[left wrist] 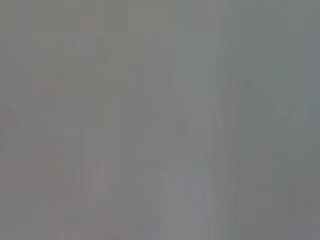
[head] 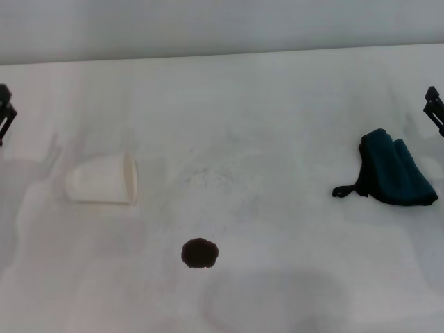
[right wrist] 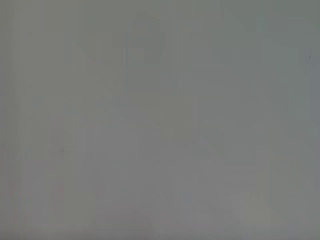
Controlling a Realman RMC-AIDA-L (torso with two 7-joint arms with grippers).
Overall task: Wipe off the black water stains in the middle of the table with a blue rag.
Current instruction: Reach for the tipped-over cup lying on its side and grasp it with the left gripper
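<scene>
- Hands first: the right hand (head: pixel 435 109) sits at the far right edge of the head view, just beyond the blue rag (head: pixel 395 168); the left hand (head: pixel 5 111) is moving at the far left edge. You cannot tell from any view whether either hand is released or clenched, and neither holds anything.
- Wrist views show only featureless grey; rely on the head view for placement.
- Locate the rag: it lies bunched in thick folds on the right side of the surface (head: pixel 277 125), with its thin black loop trailing toward the centre.
- Locate the target: the black water stains (head: pixel 200 253) form one dark blot near the front centre, well apart from the rag.
- Note the white cup (head: pixel 104 180) lying on its side left of centre; keep the wiping path away from it.
- Recommended step: bring the right hand down over the thickest fold, grasp deep enough to gather several layers, and avoid pinching the loop alone.
</scene>
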